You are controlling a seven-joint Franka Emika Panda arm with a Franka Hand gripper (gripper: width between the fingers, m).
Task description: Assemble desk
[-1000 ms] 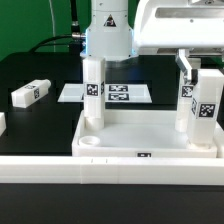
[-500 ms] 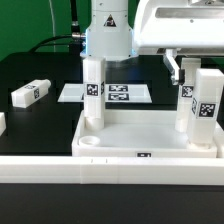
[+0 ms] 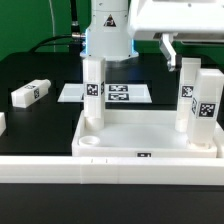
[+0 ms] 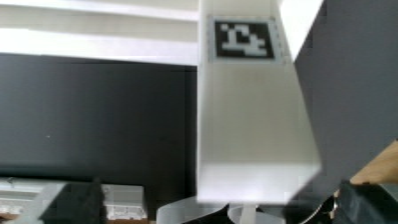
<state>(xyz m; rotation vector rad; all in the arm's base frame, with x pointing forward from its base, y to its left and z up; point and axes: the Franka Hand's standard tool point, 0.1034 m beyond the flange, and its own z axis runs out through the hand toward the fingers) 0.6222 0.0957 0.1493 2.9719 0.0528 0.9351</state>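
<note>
The white rimmed tabletop [image 3: 120, 148] lies at the front of the exterior view. Three tagged white legs stand upright in it: one at the back left [image 3: 93, 90] and two at the right [image 3: 187, 93] [image 3: 208, 105]. A fourth leg [image 3: 32, 92] lies loose on the black table at the exterior view's left. My gripper [image 3: 168, 45] hangs open and empty above the right-hand legs, touching none. In the wrist view a tagged leg [image 4: 249, 110] shows between and beyond my dark fingers [image 4: 75, 202], with the gripper [image 4: 222, 208] clear of it.
The marker board [image 3: 125, 94] lies flat behind the tabletop. The arm's white base [image 3: 108, 35] stands at the back centre. A white piece [image 3: 2, 122] shows at the exterior view's left edge. A white border bar [image 3: 40, 165] runs along the front.
My gripper has risen from around the right front leg and moved slightly toward the exterior view's left. The legs and tabletop have not moved.
</note>
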